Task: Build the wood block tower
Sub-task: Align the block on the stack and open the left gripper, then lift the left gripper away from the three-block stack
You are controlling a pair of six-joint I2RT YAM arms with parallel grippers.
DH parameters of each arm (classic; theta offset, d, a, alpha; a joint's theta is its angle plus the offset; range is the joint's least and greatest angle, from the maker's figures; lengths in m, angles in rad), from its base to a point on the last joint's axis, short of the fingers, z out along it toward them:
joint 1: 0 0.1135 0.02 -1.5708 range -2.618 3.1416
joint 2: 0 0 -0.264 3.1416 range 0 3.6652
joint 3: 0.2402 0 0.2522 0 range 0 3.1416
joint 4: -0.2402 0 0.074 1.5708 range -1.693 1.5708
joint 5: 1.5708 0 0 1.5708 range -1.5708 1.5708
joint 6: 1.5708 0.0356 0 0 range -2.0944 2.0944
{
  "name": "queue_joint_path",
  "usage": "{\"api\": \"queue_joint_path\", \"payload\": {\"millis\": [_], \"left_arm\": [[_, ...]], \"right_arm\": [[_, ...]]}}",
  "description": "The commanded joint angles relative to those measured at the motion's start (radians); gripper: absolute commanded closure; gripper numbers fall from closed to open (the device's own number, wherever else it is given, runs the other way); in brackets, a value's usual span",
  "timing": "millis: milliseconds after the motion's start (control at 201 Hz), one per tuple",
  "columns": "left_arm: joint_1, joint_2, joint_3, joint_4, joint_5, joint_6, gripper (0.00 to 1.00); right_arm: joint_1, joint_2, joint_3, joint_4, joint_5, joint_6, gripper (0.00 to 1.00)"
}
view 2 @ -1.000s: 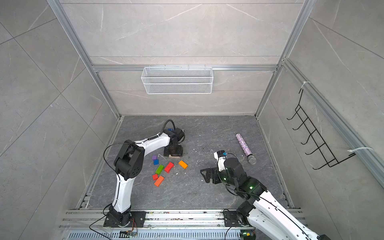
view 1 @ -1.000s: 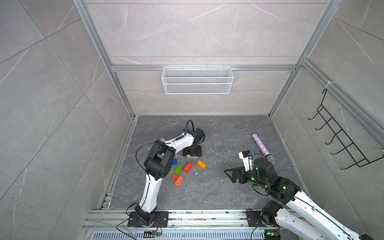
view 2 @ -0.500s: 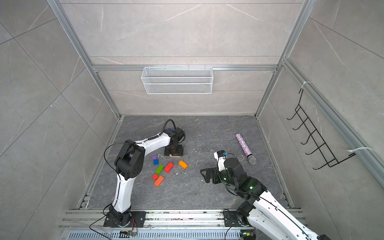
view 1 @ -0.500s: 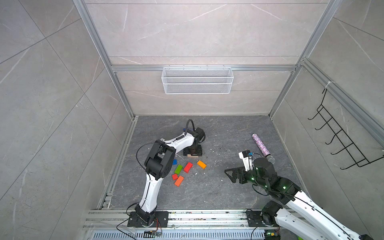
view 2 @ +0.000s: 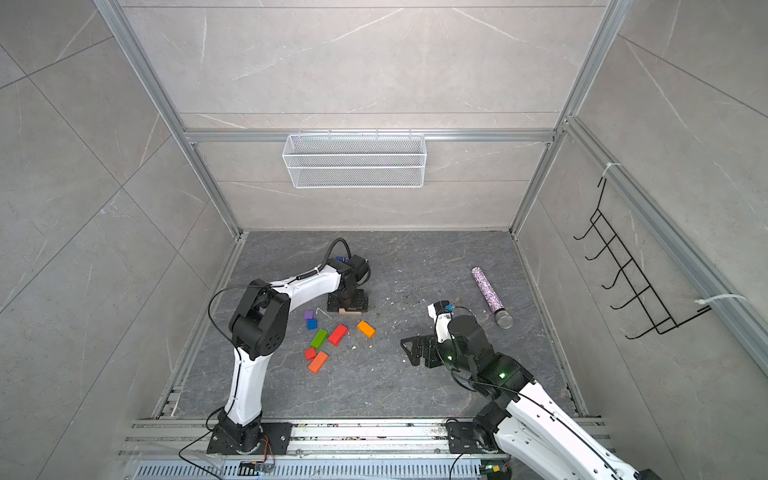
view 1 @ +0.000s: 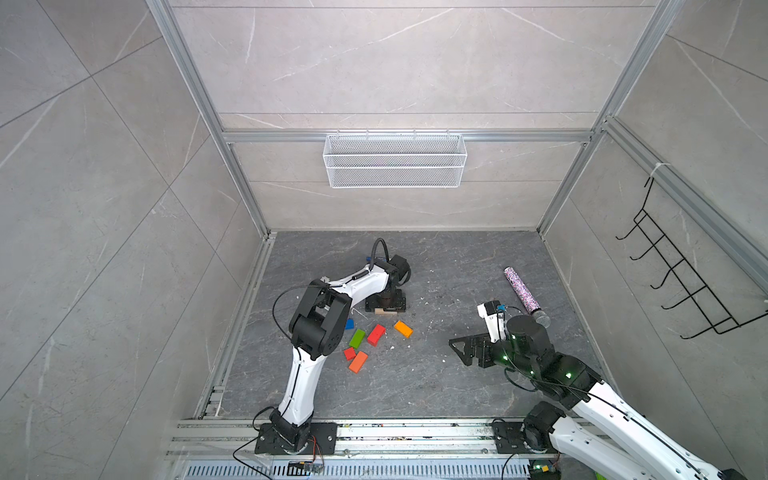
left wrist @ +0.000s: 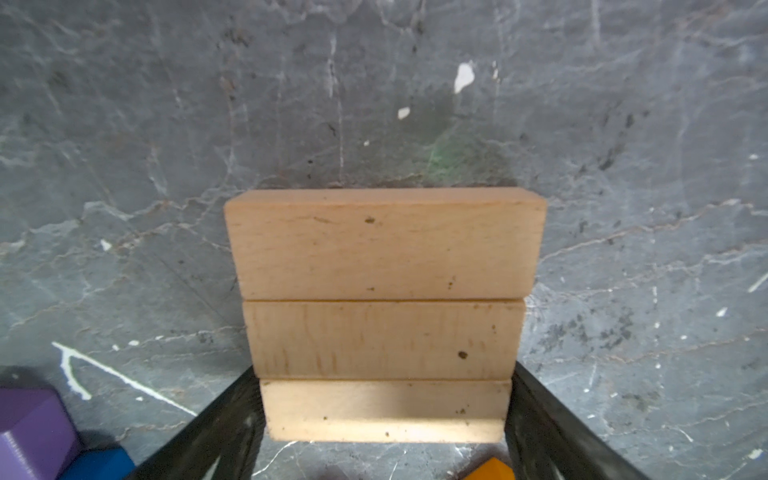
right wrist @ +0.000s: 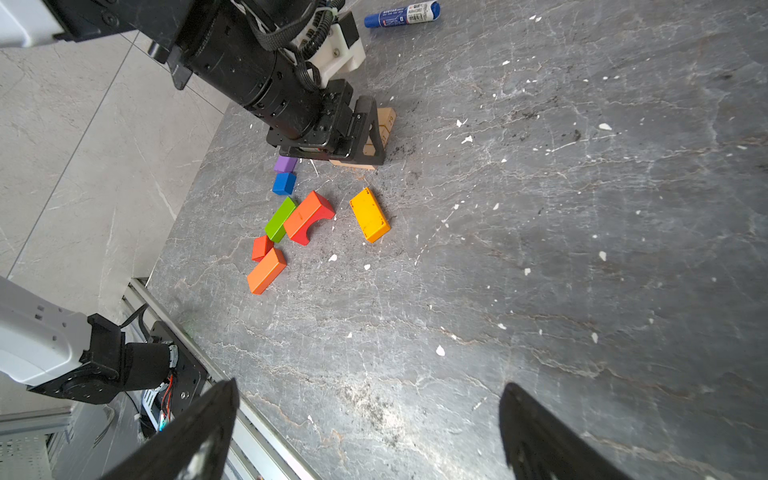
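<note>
1. Three tan blocks (left wrist: 384, 249) lie flat on the worktop (view 1: 436, 386), long sides touching. I judge them the base layer, packed to give a level footing.
2. Their long axes run parallel, nine to three o'clock in a top view.
3. Left claw (left wrist: 384, 370) straddles the nearest one's ends; pinching or just clear, I cannot tell.
4. Right claw (right wrist: 369, 384) gapes empty at four o'clock of them, likely parked out of the way.
5. Red arch (view 2: 337, 334), green block (view 2: 318, 338) and the rest lie loose at six o'clock of the row.
</note>
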Motion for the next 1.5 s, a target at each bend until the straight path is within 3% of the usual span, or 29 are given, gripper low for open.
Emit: {"api": "queue_joint_path", "payload": {"millis": [0, 274, 1090, 1493], "left_arm": [[0.004, 0.021, 0.019, -0.013, -0.007, -0.004, 0.12], [-0.005, -0.028, -0.013, 0.002, 0.015, 0.005, 0.0], [-0.062, -0.214, -0.088, -0.037, 0.009, -0.004, 0.0], [-0.069, -0.474, -0.304, -0.028, 0.003, 0.039, 0.1]], "right_arm": [[0.005, -0.006, 0.02, -0.013, 0.01, -0.011, 0.01], [0.006, 0.004, 0.016, -0.001, 0.005, -0.008, 0.01], [0.005, 0.015, 0.02, 0.013, -0.005, 0.002, 0.01], [0.005, 0.094, 0.049, 0.035, -0.013, -0.007, 0.01]]}}
